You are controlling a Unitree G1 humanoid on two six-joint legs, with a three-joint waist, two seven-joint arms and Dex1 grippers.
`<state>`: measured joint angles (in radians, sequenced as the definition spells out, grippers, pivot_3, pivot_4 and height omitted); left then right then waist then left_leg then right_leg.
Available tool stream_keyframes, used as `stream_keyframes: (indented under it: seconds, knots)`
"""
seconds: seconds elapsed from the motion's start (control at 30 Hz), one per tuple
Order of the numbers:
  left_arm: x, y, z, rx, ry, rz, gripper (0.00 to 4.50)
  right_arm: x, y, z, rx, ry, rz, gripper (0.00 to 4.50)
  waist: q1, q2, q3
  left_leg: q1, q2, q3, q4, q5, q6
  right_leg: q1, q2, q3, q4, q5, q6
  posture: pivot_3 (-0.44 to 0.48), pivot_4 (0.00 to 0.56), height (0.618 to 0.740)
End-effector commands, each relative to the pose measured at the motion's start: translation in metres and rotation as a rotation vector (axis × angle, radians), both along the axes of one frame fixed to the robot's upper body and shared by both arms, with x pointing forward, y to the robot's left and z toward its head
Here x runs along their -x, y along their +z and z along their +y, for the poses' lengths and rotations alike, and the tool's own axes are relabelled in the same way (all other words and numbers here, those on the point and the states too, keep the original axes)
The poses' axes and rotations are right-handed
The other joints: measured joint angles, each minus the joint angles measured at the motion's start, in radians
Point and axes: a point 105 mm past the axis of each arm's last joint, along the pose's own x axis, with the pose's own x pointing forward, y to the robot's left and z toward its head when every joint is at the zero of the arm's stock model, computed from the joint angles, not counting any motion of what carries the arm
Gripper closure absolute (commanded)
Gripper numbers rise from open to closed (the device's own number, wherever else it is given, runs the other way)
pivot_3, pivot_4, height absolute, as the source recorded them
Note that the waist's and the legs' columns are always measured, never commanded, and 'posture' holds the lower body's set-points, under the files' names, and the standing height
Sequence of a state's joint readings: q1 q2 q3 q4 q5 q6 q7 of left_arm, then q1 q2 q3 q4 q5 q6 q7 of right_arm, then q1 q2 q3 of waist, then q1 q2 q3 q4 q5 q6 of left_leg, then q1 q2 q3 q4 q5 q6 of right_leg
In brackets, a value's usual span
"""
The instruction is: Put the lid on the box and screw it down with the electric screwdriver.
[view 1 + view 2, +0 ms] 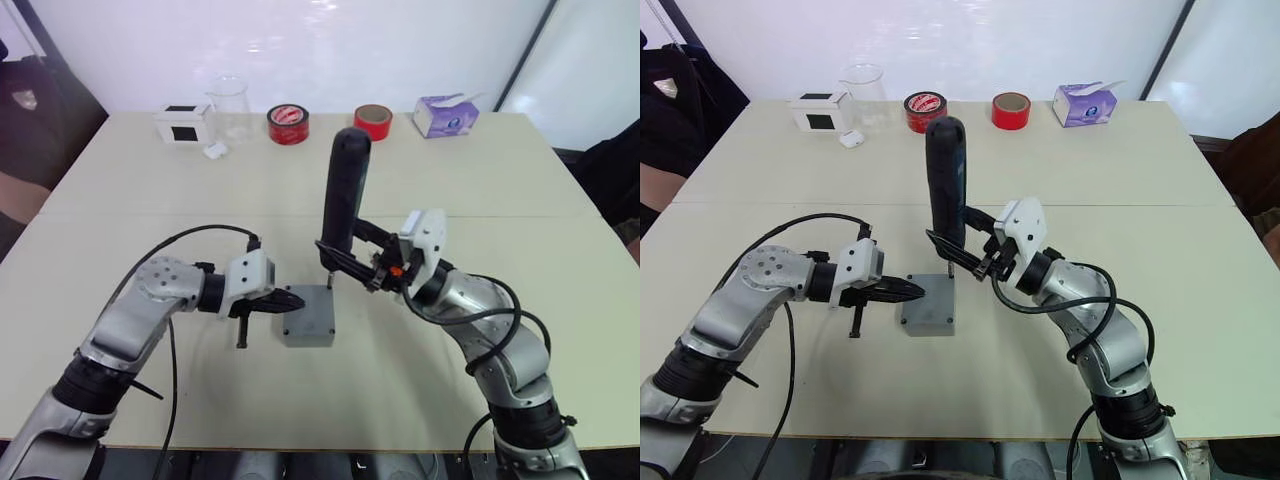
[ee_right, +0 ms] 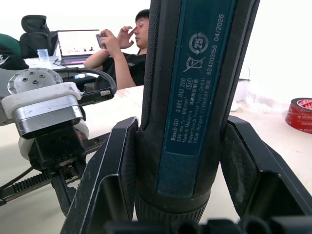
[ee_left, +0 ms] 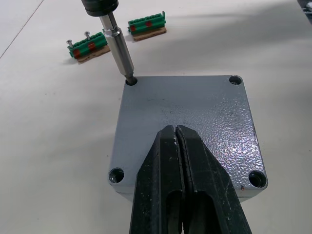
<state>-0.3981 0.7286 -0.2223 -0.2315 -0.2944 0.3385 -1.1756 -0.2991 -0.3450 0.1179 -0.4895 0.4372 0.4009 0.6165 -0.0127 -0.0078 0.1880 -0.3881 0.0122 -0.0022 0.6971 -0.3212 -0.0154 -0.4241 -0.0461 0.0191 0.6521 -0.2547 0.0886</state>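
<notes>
On the desk [image 1: 520, 300] we are driving screws: our left gripper [image 3: 181, 141], jaws clenched, pins the lid [image 3: 195, 112] while our right gripper [image 1: 352, 262] grasps the electric screwdriver [image 1: 343, 195], bit in a corner hole; next, steady downward pressure.

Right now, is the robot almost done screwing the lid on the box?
Not yet. The lid already sits on the box, pinned by the shut left gripper. The right gripper holds the electric screwdriver upright, bit in one corner hole. The three other corner holes look empty.

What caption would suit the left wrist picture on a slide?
Shut left gripper presses on the lid while the electric screwdriver bit sits in a corner screw hole.
</notes>
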Motion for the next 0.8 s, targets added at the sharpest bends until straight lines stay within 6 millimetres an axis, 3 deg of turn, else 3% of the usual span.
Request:
stream_keyframes:
  seconds: [0.03, 0.23, 0.37, 0.8]
  knots:
    - [0.002, -0.014, 0.003, -0.048, 0.017, 0.039, 4.50, 0.003, -0.011, 0.003, 0.050, 0.014, 0.029, 2.63, 0.000, 0.000, 0.000, 0.000, 0.000, 0.000, 0.000, 0.000, 0.000, 0.000, 0.000, 0.000, 0.000, 0.000, 0.000, 0.000, 0.150, 0.739]
    - [0.001, -0.018, 0.004, -0.071, 0.015, 0.033, 4.50, -0.002, -0.027, 0.002, 0.115, -0.014, 0.126, 2.63, 0.000, 0.000, -0.002, 0.004, 0.000, 0.000, 0.000, 0.000, 0.000, 0.004, 0.000, 0.000, 0.000, 0.000, 0.000, 0.000, 0.150, 0.739]
    - [0.001, -0.021, 0.004, -0.089, 0.013, 0.032, 4.50, -0.007, -0.033, 0.001, 0.132, -0.040, 0.185, 2.63, -0.001, 0.000, -0.008, 0.017, 0.001, 0.000, -0.004, 0.000, 0.000, 0.017, 0.000, 0.000, -0.004, -0.002, -0.003, 0.000, 0.150, 0.739]
    - [-0.001, -0.030, 0.006, -0.106, 0.022, 0.049, 4.50, -0.013, -0.052, -0.005, 0.232, -0.105, 0.259, 2.63, 0.000, -0.001, -0.031, 0.020, 0.001, 0.000, -0.005, 0.000, 0.000, 0.020, 0.000, 0.000, -0.004, -0.003, -0.004, 0.000, 0.150, 0.739]
